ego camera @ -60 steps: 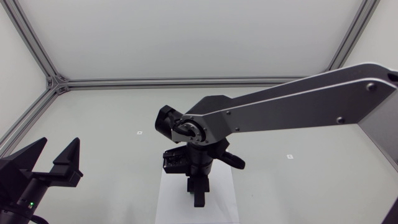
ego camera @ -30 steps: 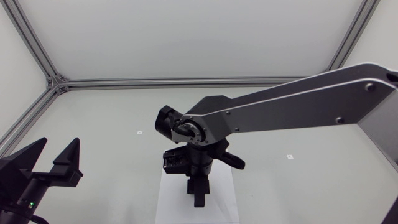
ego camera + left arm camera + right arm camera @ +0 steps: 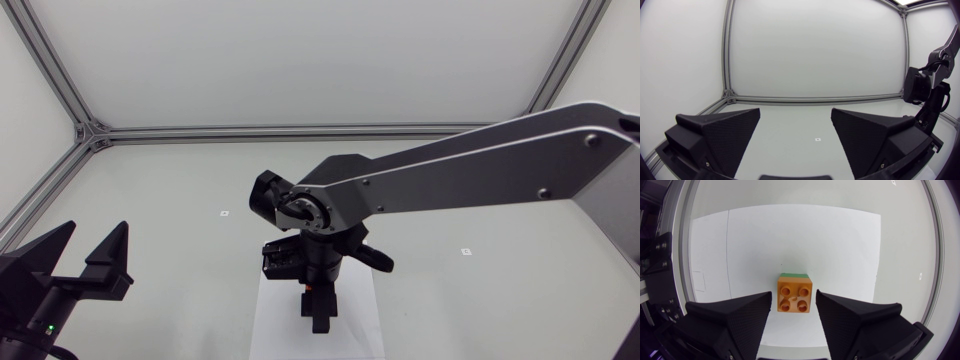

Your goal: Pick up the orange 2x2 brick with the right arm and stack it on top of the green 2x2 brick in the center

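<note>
Surface: a pale, matte table [image 3: 480,290] with a white sheet of paper [image 3: 272,322] lying near the middle. It is enclosed by white panels in aluminium rails [image 3: 300,132].

Near left: the left gripper [image 3: 95,232] is parked well above the table's near-left corner. Its claw is wide open and holds nothing. Its own camera shows the textured black wedge fingers [image 3: 725,130] and bare table ahead of them.

Centre: the right arm [image 3: 470,175] comes in from the right, and the right gripper [image 3: 319,318] points down over the paper.

The overhead camera shows only a sliver of orange there. The right wrist camera shows the full stack. The orange brick [image 3: 795,297], glossy plastic with four round studs, sits squarely on the green brick [image 3: 794,274], of which only a far edge shows.

The right claw is spread. Its fingers [image 3: 747,312] flank the orange brick, with a narrow gap on each side and no contact.

Farther out: two small square marks [image 3: 224,213] on the table.
</note>
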